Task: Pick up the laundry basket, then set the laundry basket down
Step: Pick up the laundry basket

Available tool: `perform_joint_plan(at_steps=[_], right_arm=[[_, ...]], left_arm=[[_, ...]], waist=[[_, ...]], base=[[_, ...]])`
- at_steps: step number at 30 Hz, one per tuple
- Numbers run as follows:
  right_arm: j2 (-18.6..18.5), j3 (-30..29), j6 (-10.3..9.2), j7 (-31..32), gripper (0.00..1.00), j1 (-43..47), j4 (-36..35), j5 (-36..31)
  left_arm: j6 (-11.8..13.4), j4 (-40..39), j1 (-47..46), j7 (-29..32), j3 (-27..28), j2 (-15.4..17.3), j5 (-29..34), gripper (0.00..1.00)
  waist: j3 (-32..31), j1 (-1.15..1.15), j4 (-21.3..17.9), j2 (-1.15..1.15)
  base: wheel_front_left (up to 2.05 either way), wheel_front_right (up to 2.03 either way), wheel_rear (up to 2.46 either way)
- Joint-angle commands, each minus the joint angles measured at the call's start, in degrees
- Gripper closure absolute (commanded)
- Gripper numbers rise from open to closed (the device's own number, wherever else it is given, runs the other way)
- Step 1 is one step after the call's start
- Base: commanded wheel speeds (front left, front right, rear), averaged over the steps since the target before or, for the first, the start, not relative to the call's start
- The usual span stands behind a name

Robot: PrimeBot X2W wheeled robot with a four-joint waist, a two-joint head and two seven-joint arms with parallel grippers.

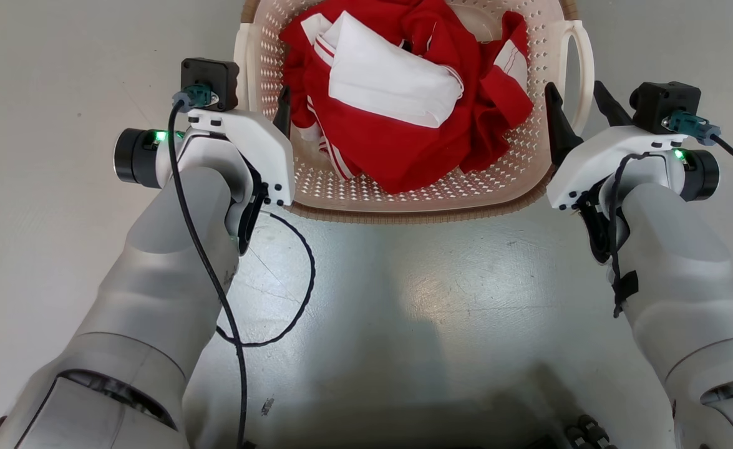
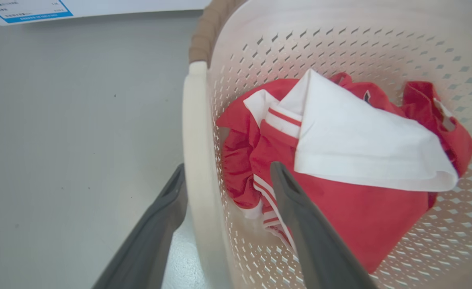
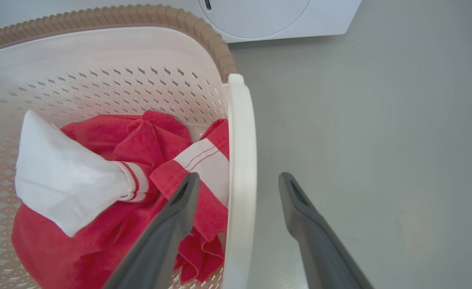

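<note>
The laundry basket point(image 1: 403, 198) is cut off at its far end by the top edge of the head view, and its underside is hidden, so contact with the grey floor point(image 1: 403, 299) cannot be confirmed. It holds a crumpled red garment point(image 1: 403, 149) with white stripes and a folded white cloth point(image 1: 391, 84) lying on top; what lies under them is covered. In the head view the left gripper point(image 2: 227, 166) is mostly masked by its own wrist block at the basket's left side, with just one dark finger tip showing inside the wall. Beyond the basket's far rim, the right wrist view catches the lower part of a white washing machine point(image 3: 276, 16), cropped at the top. The left wrist view shows a white sheet with a blue border point(image 2: 27, 10) past the basket's far left corner, its print too blurred to read. Both pale forearms reach forward, one along each side of the basket, wrists level with its near half. Each gripper's jaws stand wide apart and straddle a handle: the left handle point(image 2: 197, 160) runs between the left fingers, one inside the basket over the red garment and one outside. The right gripper point(image 1: 575, 90) spans the right handle point(image 3: 242, 160) likewise. Whether any finger touches a handle is unclear.
</note>
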Motion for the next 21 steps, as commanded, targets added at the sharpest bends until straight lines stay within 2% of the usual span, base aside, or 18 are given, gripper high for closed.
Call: perform_joint_plan(at_steps=[1,7,9,10,11,12,13,14,21], right_arm=[[0.86,0.89,0.34,-0.79,0.0,1.19,-0.67,0.51],[0.86,1.41,0.34,-0.79,0.04,1.26,-0.95,1.07],[0.86,1.74,0.34,-0.79,0.25,1.26,-1.13,1.45],[0.86,1.94,0.34,-0.79,0.51,1.27,-1.25,1.64],[0.86,2.18,0.34,-0.79,0.86,1.27,-1.34,1.9],[0.86,2.39,0.34,-0.79,1.0,1.23,-1.45,2.12],[0.86,2.8,0.34,-0.79,1.0,1.25,-1.38,2.46],[0.86,3.45,0.34,-0.79,1.0,1.32,-1.19,3.06],[0.86,6.8,0.34,-0.79,1.0,2.02,-1.28,5.48]], left_arm=[[0.32,-0.09,-0.6,-0.61,0.36,1.21,-0.29,0.0],[0.1,0.51,-1.07,-0.81,-0.7,1.21,-0.84,0.0],[-0.11,0.74,-1.28,-0.77,-1.26,1.21,-0.75,0.0],[-0.18,0.87,-1.4,-0.79,-1.62,1.21,-0.57,0.02],[-0.31,0.97,-1.56,-0.84,-1.97,1.21,-0.37,0.22],[-0.48,1.05,-1.74,-0.95,-2.25,1.21,-0.2,0.22],[-0.83,1.14,-1.9,-0.99,-2.64,1.21,0.05,0.22],[-1.27,1.22,-2.05,-1.02,-2.87,1.21,0.12,1.0],[-3.4,1.89,-2.53,-1.32,-3.05,1.37,-0.52,1.0]], waist=[[0.01,0.0,-0.02,0.0],[0.2,0.0,-0.08,0.0],[0.3,0.0,-0.14,0.0],[0.33,0.0,-0.2,0.0],[0.44,0.0,-0.28,0.0],[0.57,0.0,-0.35,0.0],[0.68,0.0,-0.39,0.0],[0.79,0.0,-0.43,0.0],[0.76,0.0,-0.63,0.0]], base=[[0.0,0.0,0.0],[0.0,0.0,0.0],[0.0,0.0,0.0],[0.0,0.0,0.0],[0.0,0.0,0.0],[0.0,0.0,0.0],[0.0,0.0,0.0],[0.0,0.0,0.0],[0.0,0.0,0.0]])
